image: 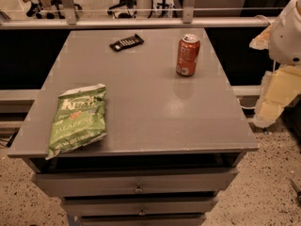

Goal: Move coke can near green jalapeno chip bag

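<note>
Coke can (188,55): red-orange cylinder with a silver top, upright on the far right part of the desk (155,112), well apart from everything else.

Handling (a judgement): thin metal wall, stiff but easy to dent. Smooth and likely slippery. Its weight depends on the fill, which you cannot see. It should tip readily if nudged high up. Take hold across the mid-body from the side, with a moderate squeeze.

Green jalapeno chip bag (77,119): crinkled and soft, lying flat at the near left corner, its lower end reaching the desk's edge. Set the can beside it, not on it.

Black packet (126,42): flat, far centre. Not wanted.

Tool (269,108): off the desk's right side, beyond its edge, hanging below the pale rounded arm joint. It is well apart from the can and touches nothing on the desk. It is released, wide open.
</note>
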`<state>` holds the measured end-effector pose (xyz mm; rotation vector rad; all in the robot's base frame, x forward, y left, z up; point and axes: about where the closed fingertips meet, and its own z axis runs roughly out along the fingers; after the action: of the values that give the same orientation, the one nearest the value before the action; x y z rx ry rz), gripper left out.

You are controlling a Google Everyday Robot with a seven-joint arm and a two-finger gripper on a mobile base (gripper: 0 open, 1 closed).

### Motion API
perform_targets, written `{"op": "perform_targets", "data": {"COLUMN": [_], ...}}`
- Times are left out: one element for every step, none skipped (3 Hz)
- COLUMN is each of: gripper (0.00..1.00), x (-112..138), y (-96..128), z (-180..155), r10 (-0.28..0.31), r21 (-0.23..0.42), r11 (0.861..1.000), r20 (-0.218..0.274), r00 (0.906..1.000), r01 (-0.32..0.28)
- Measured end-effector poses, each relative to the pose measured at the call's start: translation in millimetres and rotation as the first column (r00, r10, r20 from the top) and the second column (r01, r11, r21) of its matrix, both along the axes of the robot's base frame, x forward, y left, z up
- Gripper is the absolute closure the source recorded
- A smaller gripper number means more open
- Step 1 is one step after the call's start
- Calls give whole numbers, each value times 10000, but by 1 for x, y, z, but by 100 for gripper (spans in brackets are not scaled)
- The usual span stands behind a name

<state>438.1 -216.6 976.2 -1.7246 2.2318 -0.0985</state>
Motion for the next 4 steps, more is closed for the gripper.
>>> {"op": "perform_targets", "data": {"gripper": [0, 0, 0, 0], "x": [5, 28, 65, 121], "y": [0, -8, -16, -15], "z": [-2, -11, -21, -31], "r10": [81, -58, -385, -957], "r21": [76, 494, 1247, 2795], "r11": [9999, 9988, 9919, 9592], "r20": [81, 448, 997, 1810], "r00": [9999, 9990, 9943, 9788], "r01": [-82, 36, 259, 421]}}
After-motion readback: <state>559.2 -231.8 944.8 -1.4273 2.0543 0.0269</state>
